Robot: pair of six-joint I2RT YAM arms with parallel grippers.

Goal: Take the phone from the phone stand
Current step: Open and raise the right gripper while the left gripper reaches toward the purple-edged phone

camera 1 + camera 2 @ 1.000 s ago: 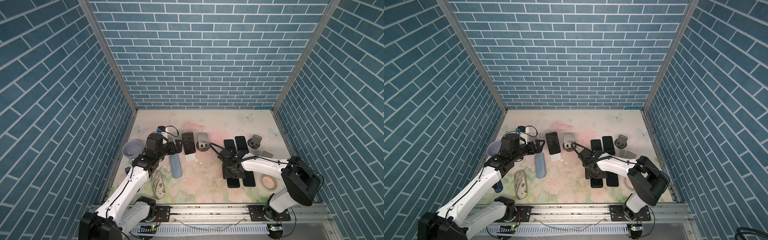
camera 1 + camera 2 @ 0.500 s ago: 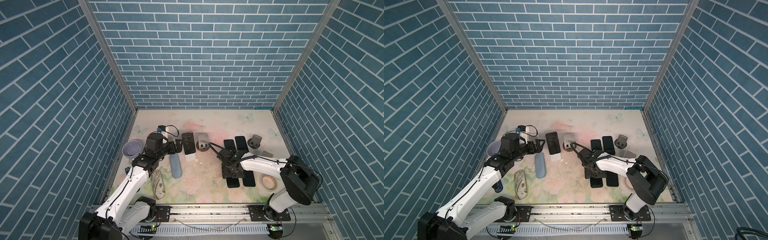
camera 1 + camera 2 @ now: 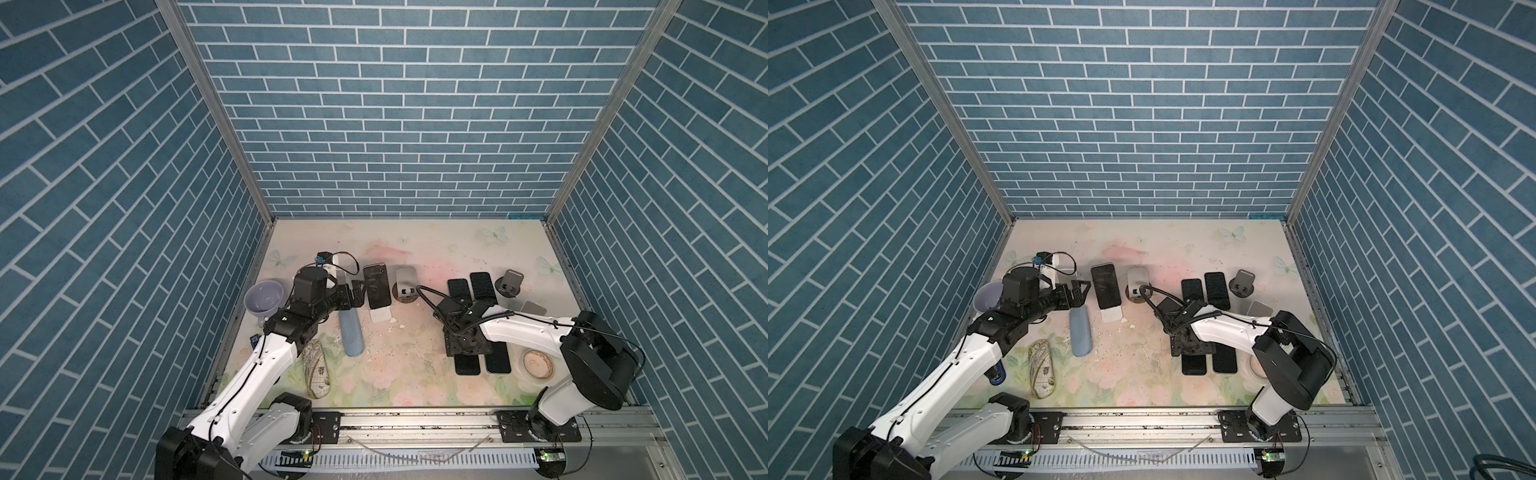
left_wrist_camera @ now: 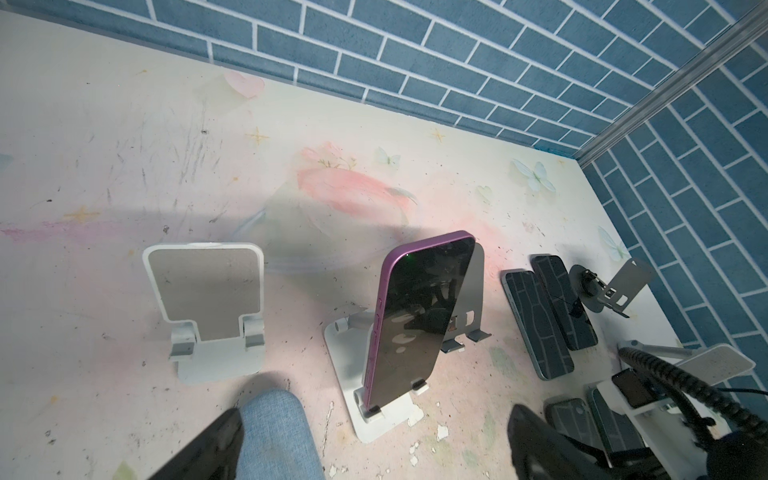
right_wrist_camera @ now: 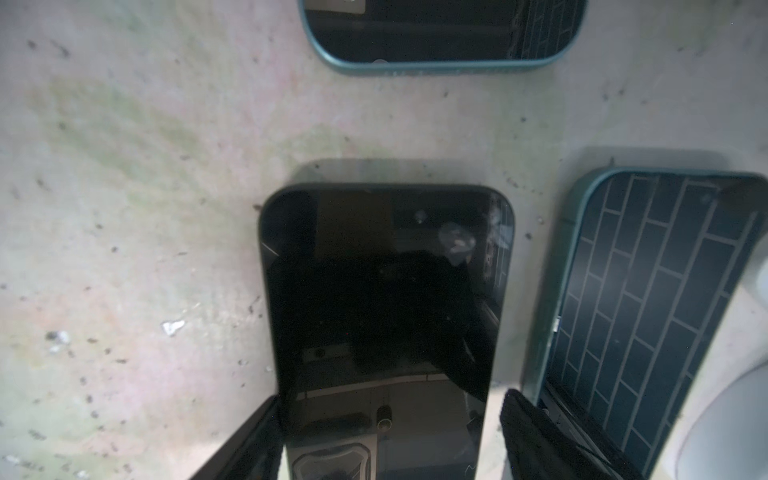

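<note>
The phone (image 4: pixel 419 316) has a purple edge and a dark screen, and it leans upright in a white phone stand (image 4: pixel 345 353). It shows in both top views, phone (image 3: pixel 377 286) on stand (image 3: pixel 380 314) and phone (image 3: pixel 1105 284) on stand (image 3: pixel 1112 314). My left gripper (image 3: pixel 360 291) (image 4: pixel 374 419) is open and just short of the phone's left edge, not touching it. My right gripper (image 3: pixel 465 347) (image 5: pixel 388 415) stands open over a black phone (image 5: pixel 386 291) that lies flat on the table. A gap shows between one finger (image 5: pixel 536 432) and that phone.
An empty white stand (image 4: pixel 205 286) and a blue fabric case (image 3: pixel 351 334) flank the left gripper. Right of the phone stands a grey stand (image 3: pixel 406 282). Several phones lie flat (image 3: pixel 482 284) (image 3: pixel 498 359). Also there: a round-based stand (image 3: pixel 512 282), a tape roll (image 3: pixel 538 363), a lilac bowl (image 3: pixel 264 296) and a patterned case (image 3: pixel 316 374).
The right gripper's jaws have parted a little around the flat black phone. The left arm and the purple phone have not visibly moved.
</note>
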